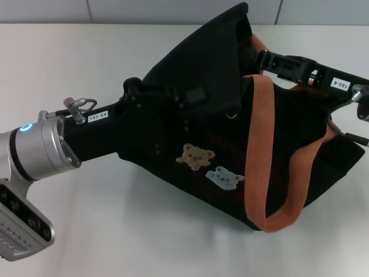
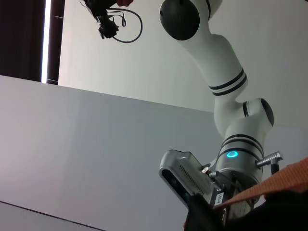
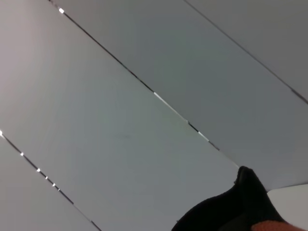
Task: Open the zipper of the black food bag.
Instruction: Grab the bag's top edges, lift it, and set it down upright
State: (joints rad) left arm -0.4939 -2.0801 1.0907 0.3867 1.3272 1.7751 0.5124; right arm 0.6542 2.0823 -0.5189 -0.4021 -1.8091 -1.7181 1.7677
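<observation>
The black food bag (image 1: 213, 133) lies tilted on the white table (image 1: 86, 52), bear patches facing up and an orange-brown strap (image 1: 259, 144) looped across its front. A small silver metal piece (image 1: 232, 113) shows on the upper fabric; the zipper track itself I cannot make out. My left gripper (image 1: 151, 95) presses against the bag's left end, black on black. My right gripper (image 1: 258, 57) reaches in at the bag's raised far rim, by the second strap. The left wrist view shows black fabric (image 2: 204, 216), a strap (image 2: 284, 179) and the right arm's wrist (image 2: 236, 159).
The table's back edge meets a grey wall (image 1: 173, 10) just behind the bag. The right wrist view shows wall panels (image 3: 144, 96) and a corner of black fabric (image 3: 240, 209).
</observation>
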